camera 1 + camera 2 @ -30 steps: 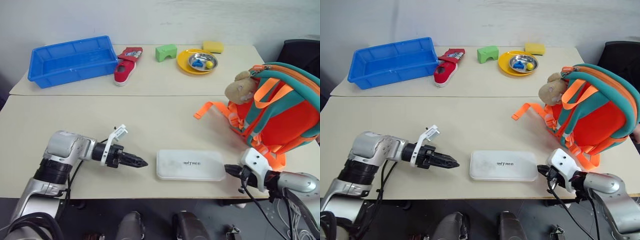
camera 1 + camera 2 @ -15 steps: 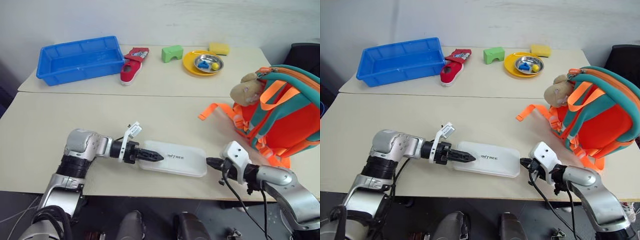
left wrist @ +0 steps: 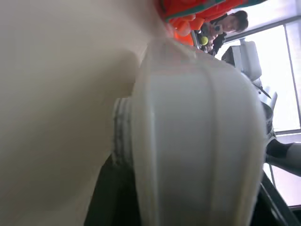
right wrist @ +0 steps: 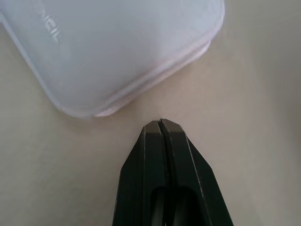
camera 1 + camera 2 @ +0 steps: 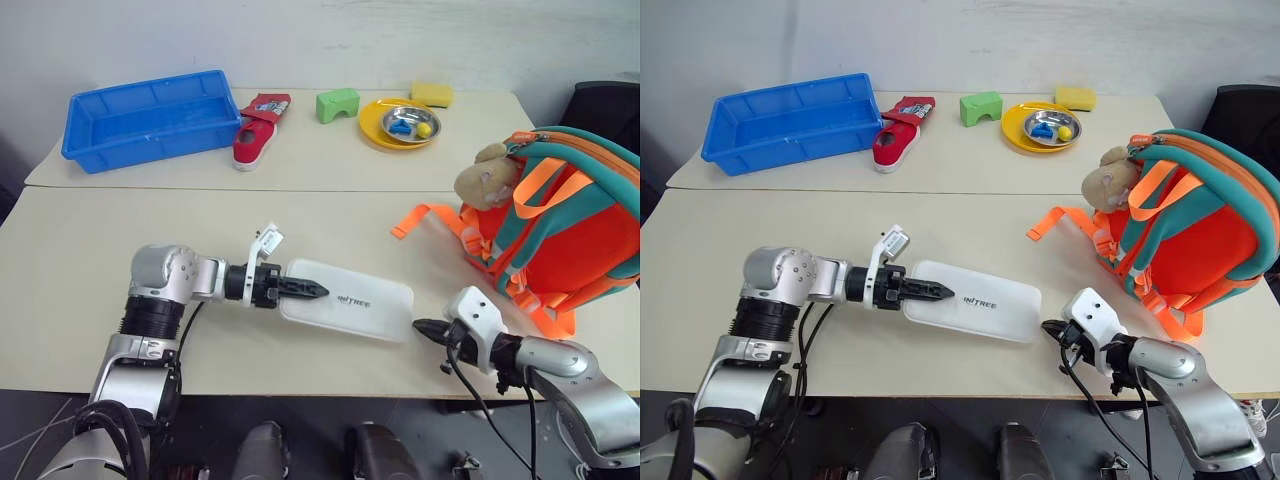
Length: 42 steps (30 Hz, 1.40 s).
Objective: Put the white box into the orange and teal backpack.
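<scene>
Left end effector (image 5: 312,291): black fingers lie over the near-left end of the white box (image 5: 350,313), tips on its top face. In the left wrist view the box's edge sits right between the fingers, so they look closed on that end, gap wide.

Right end effector (image 5: 420,328): fingers pressed fully together, holding nothing. The tip sits just off the box's right-hand corner; the right wrist view shows a thin strip of bare counter (image 5: 90,250) between the tip and the corner, so apart, not touching.

White box: tilted, left end lifted off the front counter, skewed, its left end farther back than its right end, dark lettering facing up.

Orange and teal backpack (image 5: 565,235): upright at the right side of the counter, well apart from the box, orange straps trailing toward it, tan plush charm (image 5: 483,177) hanging at its upper left.

Rear counter: blue bin (image 5: 150,118), red shoe (image 5: 253,140), green block (image 5: 336,104), yellow plate (image 5: 375,130).
</scene>
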Available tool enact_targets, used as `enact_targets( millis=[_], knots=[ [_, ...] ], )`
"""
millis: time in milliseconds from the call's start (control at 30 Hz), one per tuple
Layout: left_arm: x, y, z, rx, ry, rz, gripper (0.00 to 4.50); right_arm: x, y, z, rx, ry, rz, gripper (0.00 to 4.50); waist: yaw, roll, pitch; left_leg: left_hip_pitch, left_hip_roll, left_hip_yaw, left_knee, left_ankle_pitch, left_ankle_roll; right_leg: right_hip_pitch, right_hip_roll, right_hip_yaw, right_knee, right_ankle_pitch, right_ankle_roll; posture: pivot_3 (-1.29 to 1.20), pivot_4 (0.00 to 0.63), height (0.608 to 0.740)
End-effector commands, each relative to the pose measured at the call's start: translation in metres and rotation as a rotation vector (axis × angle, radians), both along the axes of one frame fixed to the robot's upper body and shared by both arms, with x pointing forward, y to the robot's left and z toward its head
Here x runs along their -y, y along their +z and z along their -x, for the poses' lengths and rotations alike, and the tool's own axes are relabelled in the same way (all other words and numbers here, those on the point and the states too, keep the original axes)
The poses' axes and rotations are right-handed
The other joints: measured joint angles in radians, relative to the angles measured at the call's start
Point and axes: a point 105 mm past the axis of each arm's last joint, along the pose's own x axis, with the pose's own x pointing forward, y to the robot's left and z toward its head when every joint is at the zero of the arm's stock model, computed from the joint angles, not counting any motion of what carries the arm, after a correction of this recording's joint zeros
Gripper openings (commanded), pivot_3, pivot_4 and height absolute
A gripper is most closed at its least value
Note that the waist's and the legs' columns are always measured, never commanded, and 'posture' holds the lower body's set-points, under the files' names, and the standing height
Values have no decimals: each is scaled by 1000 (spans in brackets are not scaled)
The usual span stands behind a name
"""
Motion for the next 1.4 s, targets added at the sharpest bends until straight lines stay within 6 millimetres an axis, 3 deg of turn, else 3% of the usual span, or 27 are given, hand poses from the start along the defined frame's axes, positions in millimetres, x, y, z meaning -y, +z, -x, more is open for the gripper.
enact_targets(
  millis=[33, 167, 300, 400, 533, 667, 967, 1100, 1200, 1400],
  knots=[
    [4, 17, 1, 27, -19, 63, 1235, 1, 11, 0, 55, -3, 4, 0, 0, 0, 0, 0, 0, 0, 0, 0, 0, 0, 0, 0, 0, 0, 0, 0, 150, 740],
    [12, 29, 5, 62, -49, 125, 1235, 14, 26, -2, 116, -107, -19, 0, 7, 0, 0, -1, 0, 0, 0, 0, 0, 0, 0, 0, -1, 0, 0, 0, 150, 740],
    [10, 61, 0, 147, -16, 283, 1235, 45, 56, 13, 173, -294, -111, 809, 13, 0, 0, -3, 0, -1, 0, 0, 0, -2, -1, -1, 0, 0, 0, 0, 150, 740],
    [7, 72, -1, 247, 7, 305, 1235, 70, 77, 28, 229, -428, -113, 1927, 10, 0, 0, -4, 0, -2, 1, 0, -1, -2, 0, -2, 0, 0, 0, 0, 150, 740],
    [2, 79, -1, 357, 29, 305, 1235, 100, 104, 37, 304, -591, -202, 3062, 5, 0, 0, -3, 0, -2, 0, 0, -1, -2, 0, -1, 0, 0, 0, 0, 150, 740],
    [-3, 87, -11, 449, 85, 302, 1235, 100, 112, 19, 321, -634, -330, 4464, -4, 0, 0, -1, 0, -1, -2, 1, -2, -1, 0, -1, -1, 0, 0, 0, 150, 740],
    [-13, 94, -38, 561, 187, 230, 1235, 79, 136, -54, 403, -671, -555, 4487, -17, 1, 1, -2, -1, 2, -10, 4, -3, -7, 0, 2, -2, 0, 0, 0, 150, 740],
    [-12, 102, -42, 597, 192, 230, 1235, 89, 141, -78, 431, -696, -608, 4487, -17, 1, 1, -14, -1, 3, -4, 5, -2, -19, 0, 2, 4, 0, 0, 0, 150, 740],
    [-15, 102, -49, 616, 243, 203, 1235, 85, 152, -79, 449, -631, -660, 3869, -16, 1, 1, -14, -1, 4, -4, 5, -2, -19, 0, 3, 5, 0, 0, 0, 150, 740],
    [-27, 110, -59, 642, 330, 202, 1235, 75, 152, -76, 438, -519, -607, 1887, -18, 1, 1, -14, 0, 4, -3, 5, -2, -19, 0, 3, 7, 0, 0, 0, 150, 740]
  ],
)
